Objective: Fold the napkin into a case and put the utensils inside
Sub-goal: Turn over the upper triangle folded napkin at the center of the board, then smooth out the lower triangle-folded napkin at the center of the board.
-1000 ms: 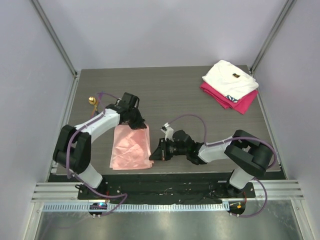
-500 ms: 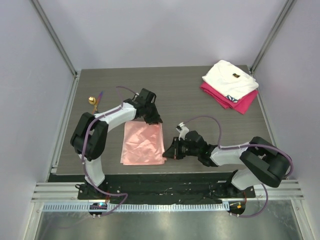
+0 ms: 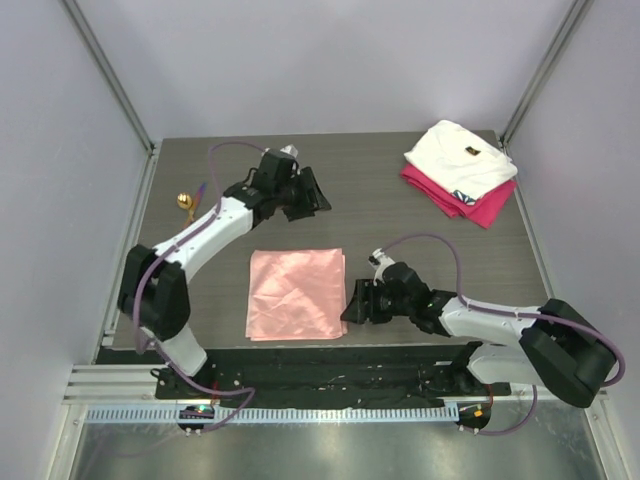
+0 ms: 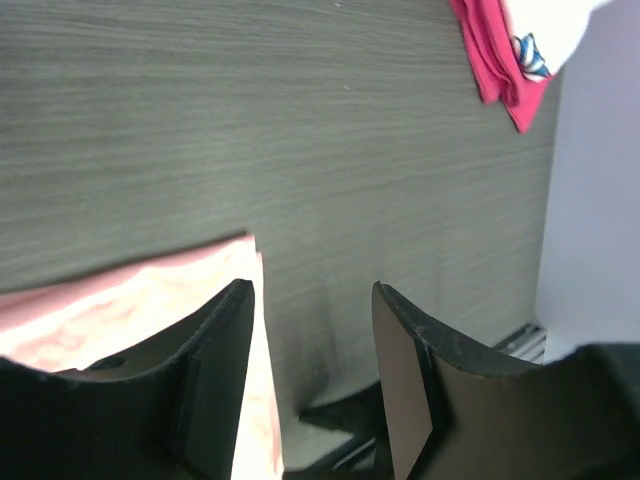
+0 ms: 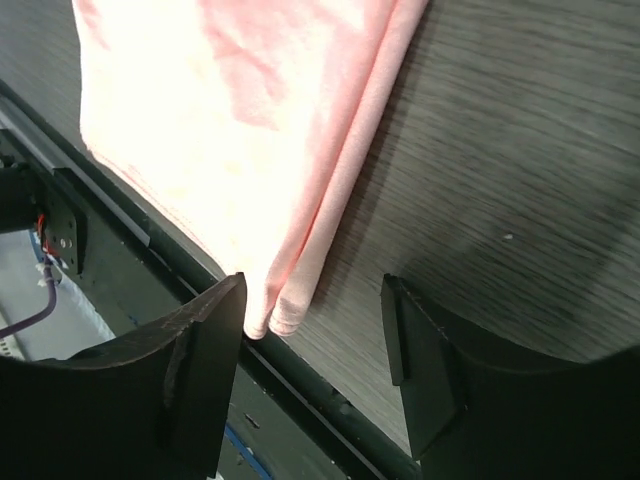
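Utensils: a few small slim pieces of cutlery, one with a shiny gold round bowl (image 3: 185, 201), lay at the left rim of the table. These utensils were well behind the left jaws, with bare board between.
Left gripper: the black two-finger left gripper (image 3: 320, 199) (image 4: 310, 300) hung with its jaws part open and nothing between them.
Room at left jaws: the dark grey wood-grain table (image 3: 400, 215) (image 4: 300, 130) ran bare ahead of the fingertips, right up to the folded cloths.
Napkin: the thin salmon-pink, slightly shiny cloth napkin (image 3: 297, 293) (image 4: 110, 310) (image 5: 220, 120) lay flat on the near half of the table. It was doubled over, and two layers showed along its right edge. Its far right corner lay below the left jaws and apart from them.
Right gripper: the black two-finger right gripper (image 3: 352, 304) (image 5: 312, 300) sat low at the napkin's near right corner. Its jaws were open and clamped nothing.
Corner: the napkin's tip lay inside the gap, just beside one finger; whether it touched I could not tell.
Near edge: a black frame strip (image 3: 300, 365) ran right under the right jaws, close below the napkin's near edge.
Cloths: a folded white cloth (image 3: 460, 157) lay on a folded magenta cloth (image 3: 478, 203) (image 4: 490, 55) in the far right corner, well apart from both jaws.
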